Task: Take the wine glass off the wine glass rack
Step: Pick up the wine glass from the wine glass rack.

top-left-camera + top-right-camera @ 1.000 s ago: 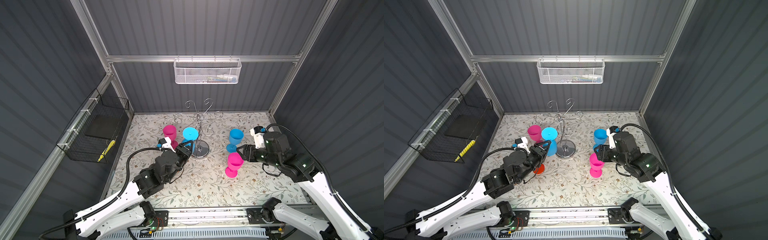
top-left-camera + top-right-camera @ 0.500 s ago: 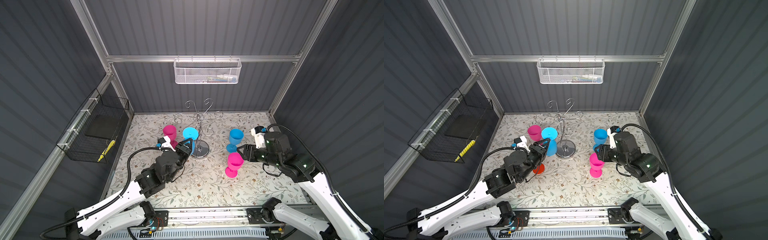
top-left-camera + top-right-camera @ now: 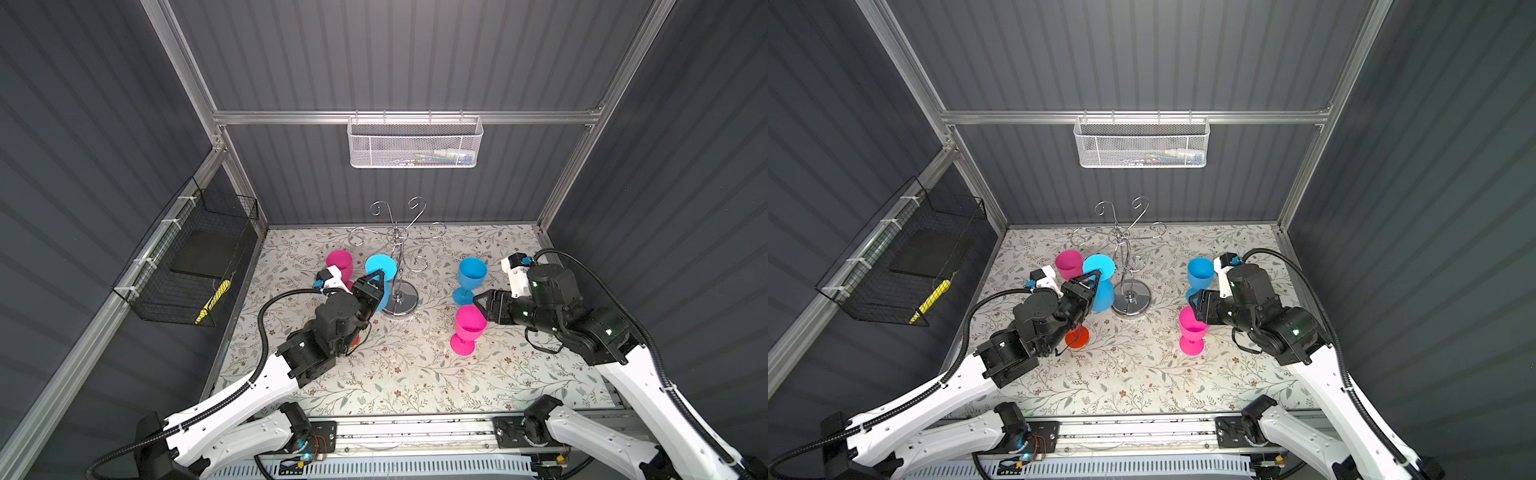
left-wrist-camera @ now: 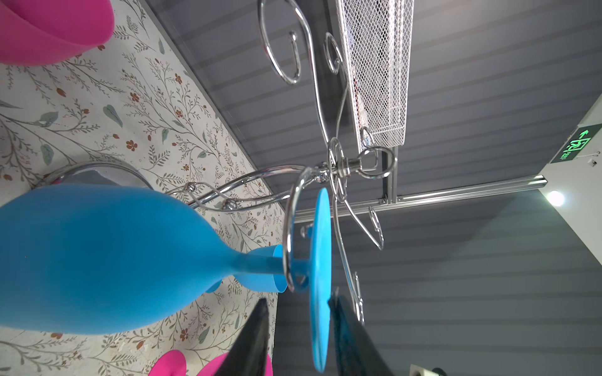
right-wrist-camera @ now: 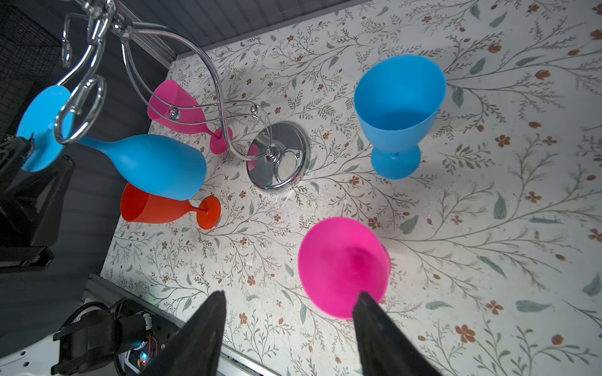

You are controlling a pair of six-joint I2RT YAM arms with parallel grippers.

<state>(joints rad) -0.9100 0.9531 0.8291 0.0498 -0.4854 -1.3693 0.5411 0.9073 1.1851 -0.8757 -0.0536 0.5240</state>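
Observation:
The chrome wine glass rack stands at the back middle of the floral table, and both top views show it. A blue wine glass hangs upside down from one scroll arm, its stem through the wire loop and its foot disc above it. My left gripper straddles the edge of that foot disc. One finger lies close against the disc; the other stands clearly off it. My right gripper hangs open beside an upright pink glass, gripping nothing.
An upright blue glass stands right of the rack base. A pink glass stands behind my left arm, and an orange glass stands upright. A white mesh basket hangs on the back wall and a black wire basket on the left wall.
The left gripper's jaws have drawn closer together around the blue glass's foot. The right arm has hardly moved.

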